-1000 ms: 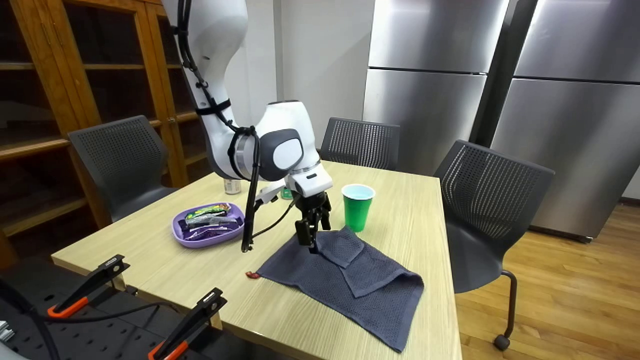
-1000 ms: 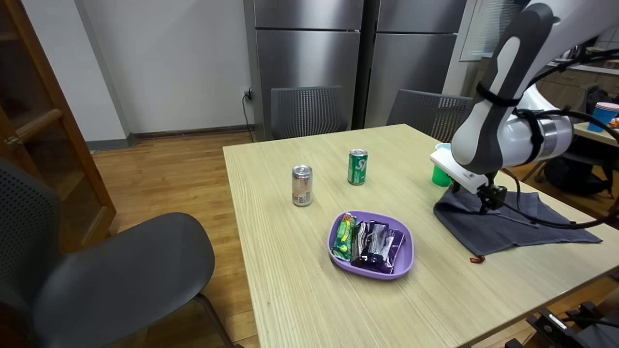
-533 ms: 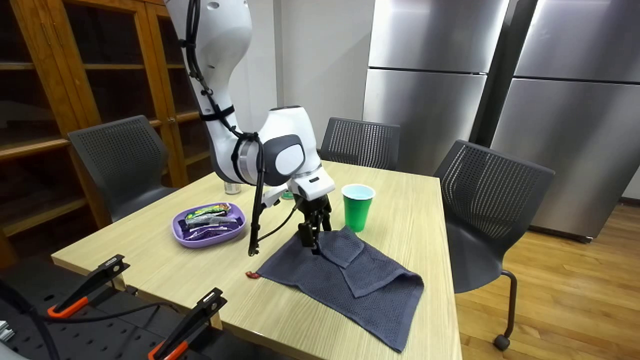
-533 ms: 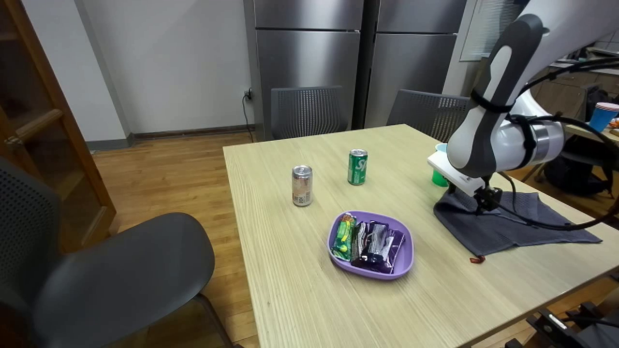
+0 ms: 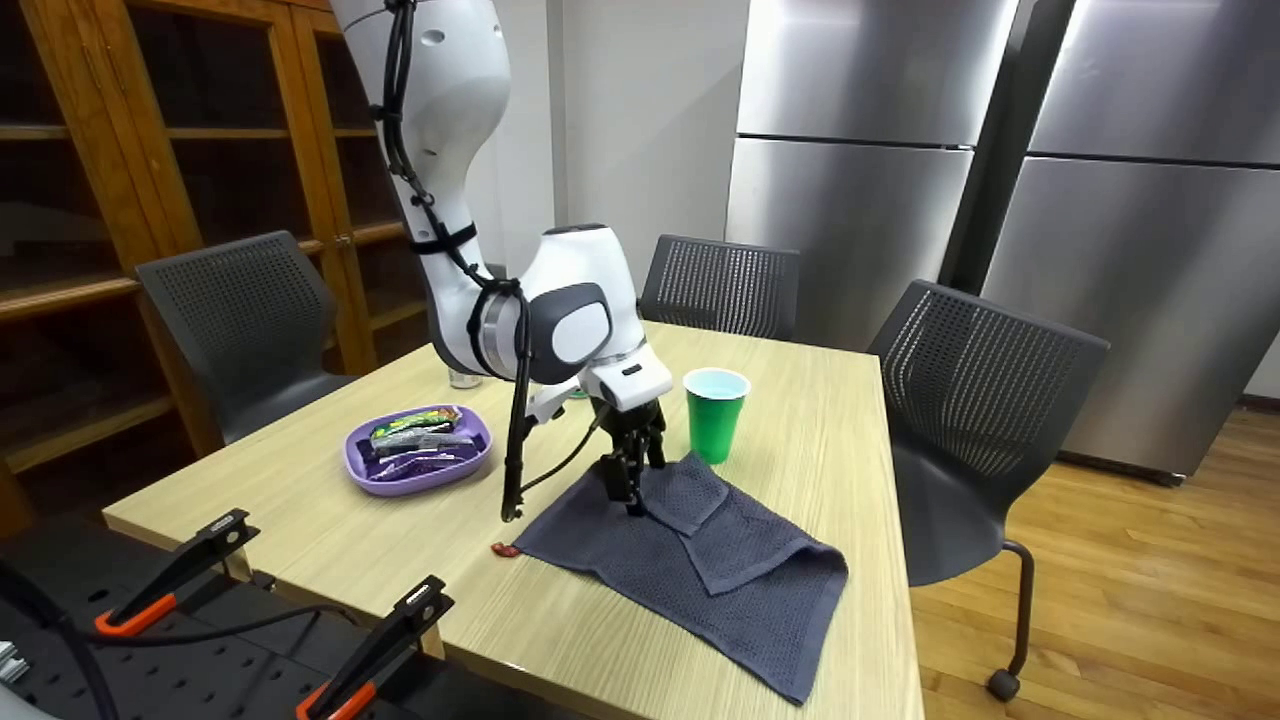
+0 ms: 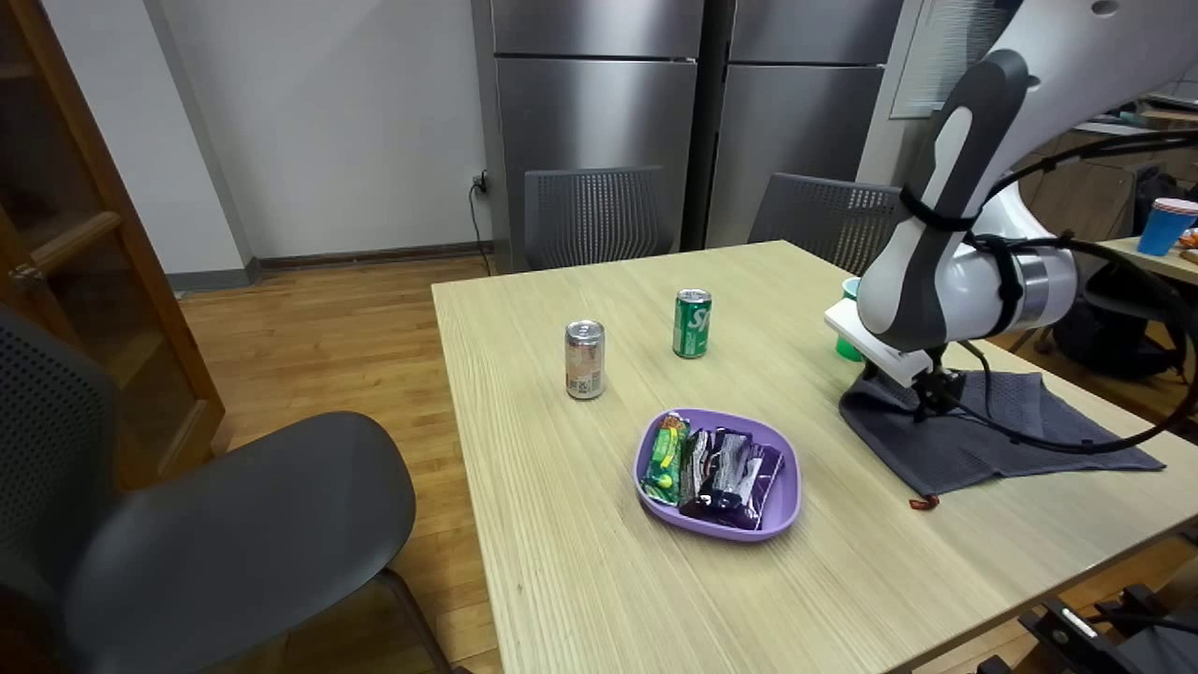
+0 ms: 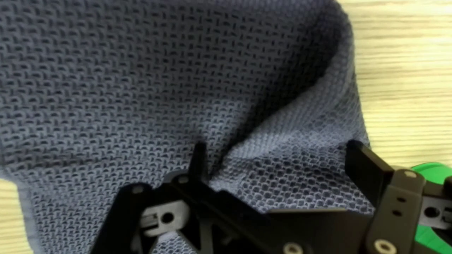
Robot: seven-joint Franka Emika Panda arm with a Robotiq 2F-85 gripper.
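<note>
Gray towel (image 7: 141, 88), cropped in wrist view, tool (image 7: 278, 144) spread, contact unclear

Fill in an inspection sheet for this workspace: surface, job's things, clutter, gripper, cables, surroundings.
Surface: pale wood-grain table.
Job's things: dark grey towel, partly folded over itself.
Clutter: green cup close to the towel; purple tray of wrapped snacks; pinkish can and green can, upright; small red scrap by a towel corner, unidentified.
Gripper: open at the towel's fold; contact unclear.
Cables: black cable strapped to the arm, hanging near the gripper.
Surroundings: chairs, refrigerators, wooden cabinet.
</note>
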